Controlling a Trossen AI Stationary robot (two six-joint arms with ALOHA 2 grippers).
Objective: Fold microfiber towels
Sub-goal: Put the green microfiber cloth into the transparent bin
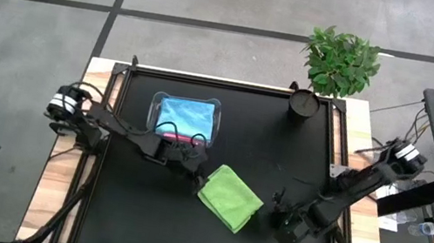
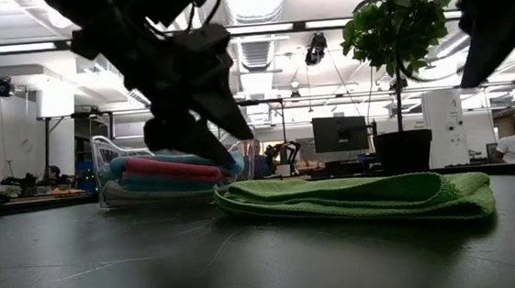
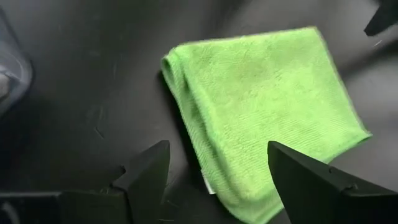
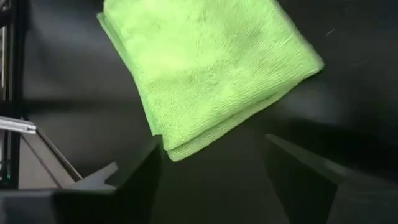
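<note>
A lime green microfiber towel lies folded and flat on the black table, also seen in the low view. My left gripper hovers open at the towel's left corner, its fingers standing to either side of that corner without touching. My right gripper is open just off the towel's right corner. At the back left a clear tub holds stacked folded towels, a light blue one on top and a pink one beneath it.
A black pot with a green plant stands at the table's far right corner. Black frame rails run along the table's left and right sides. Bare black table surface lies in front of the towel.
</note>
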